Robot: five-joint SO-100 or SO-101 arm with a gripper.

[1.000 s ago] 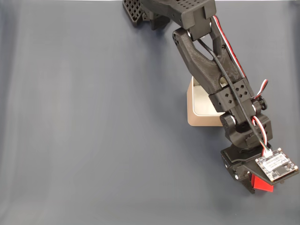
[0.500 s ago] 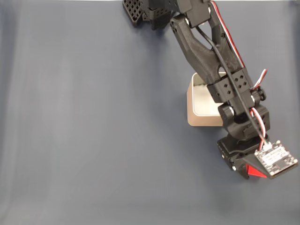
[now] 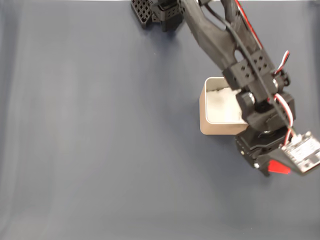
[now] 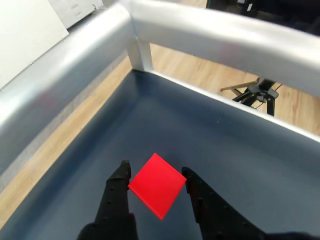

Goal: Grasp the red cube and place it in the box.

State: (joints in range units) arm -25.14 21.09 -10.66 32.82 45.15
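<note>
Red cube (image 4: 156,186) is in the grip and off the counter (image 3: 100,150), so this is the carry step of the job. In the wrist view the jaws are closed in on it, one black finger (image 4: 119,192) against its left edge and the other against its right, the cube turned corner-down between them like a diamond, with dark counter well below. In the fixed view the gripper (image 3: 272,167) hangs just past the lower right corner of the box (image 3: 210,129), a sliver of red showing beneath the small circuit board on the wrist. The box sits open, white padding visible inside, beige wall facing the camera, partly hidden by the arm. What comes next, by my reading: swing the cube over the rim until it is above the padding, then lower it and spread the jaws. The thing to watch is clearance, because the cube's low corner could clip the rim on the way over.
</note>
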